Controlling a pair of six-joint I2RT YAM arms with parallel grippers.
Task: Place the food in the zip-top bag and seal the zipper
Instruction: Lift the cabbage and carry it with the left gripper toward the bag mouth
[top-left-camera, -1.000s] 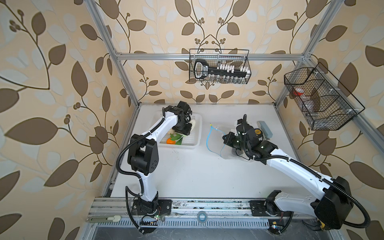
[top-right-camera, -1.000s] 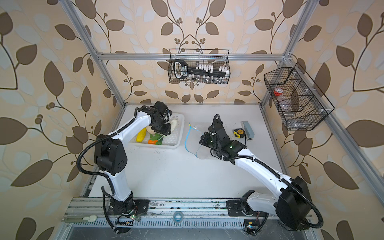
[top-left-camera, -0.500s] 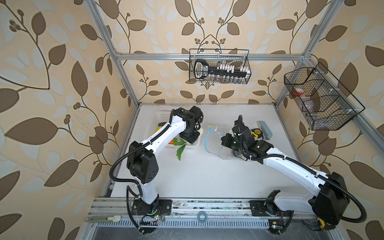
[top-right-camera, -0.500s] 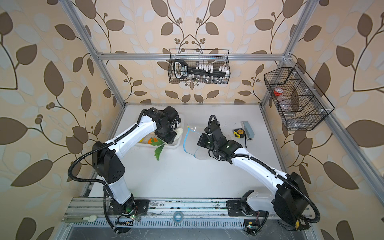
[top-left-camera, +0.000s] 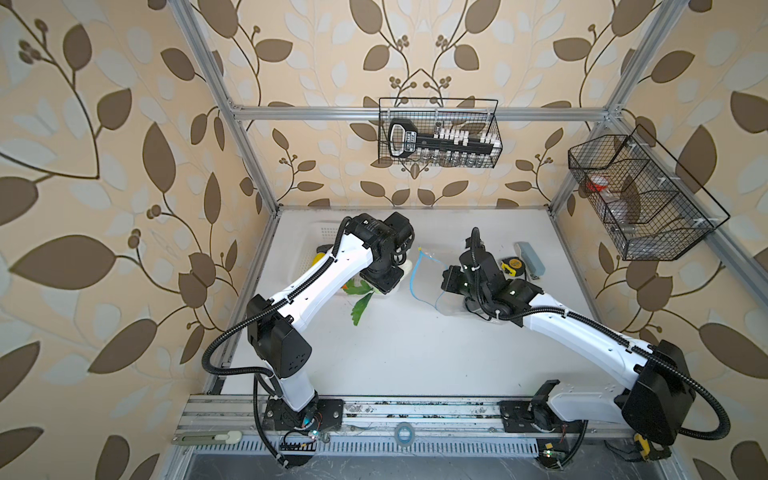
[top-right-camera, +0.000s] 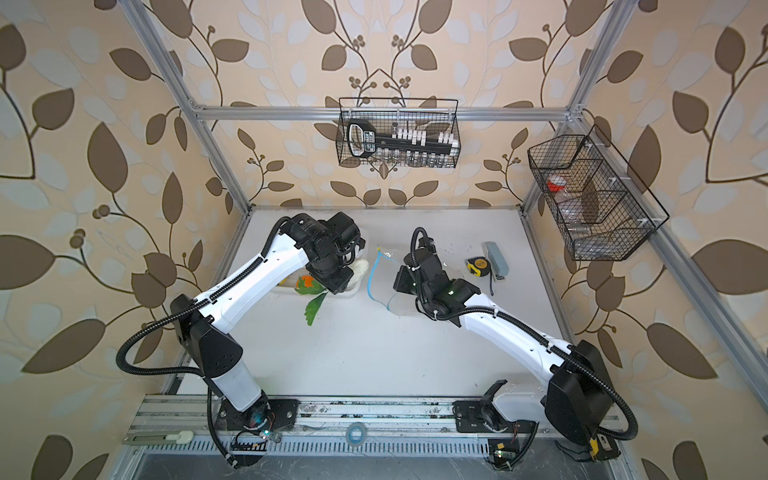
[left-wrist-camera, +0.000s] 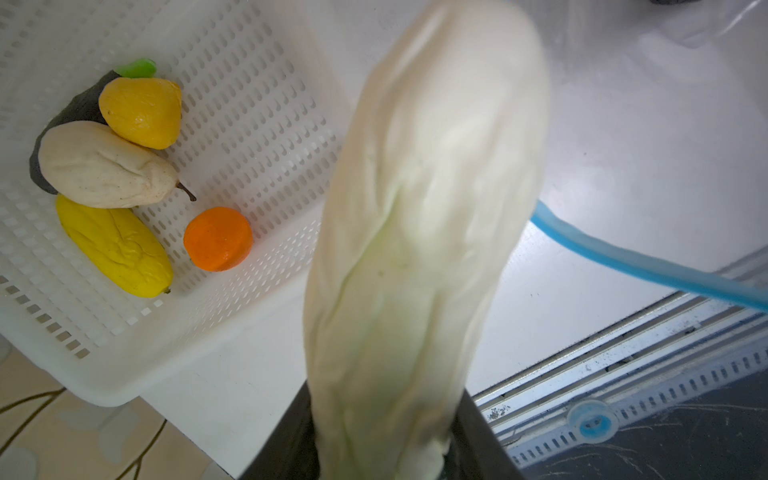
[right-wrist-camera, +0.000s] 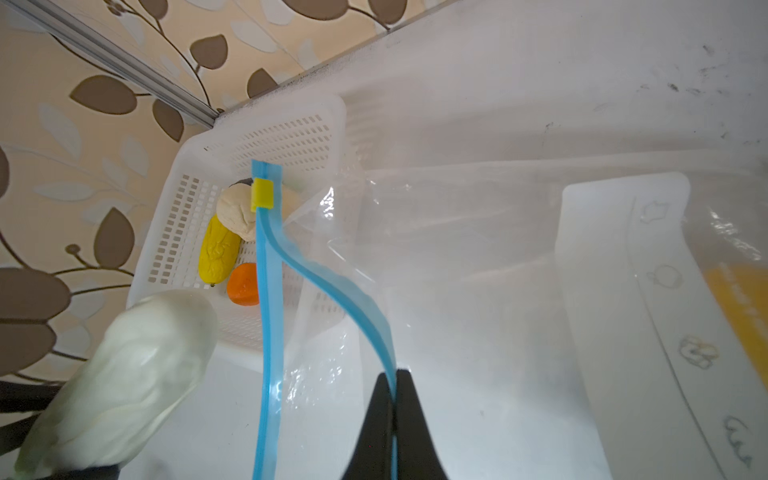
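The left gripper clamps the pale vegetable at mid-frame in the left wrist view. At upper left, the white basket holds the orange and the corn. The right wrist view shows the right gripper pinched tight on the blue zipper of the zip-top bag. Only the top views show the green leaf, hanging from the vegetable in the left gripper.

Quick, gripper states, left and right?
Left gripper: shut on the pale cream-green toy vegetable.
Right gripper: shut on the clear bag's blue zipper strip.
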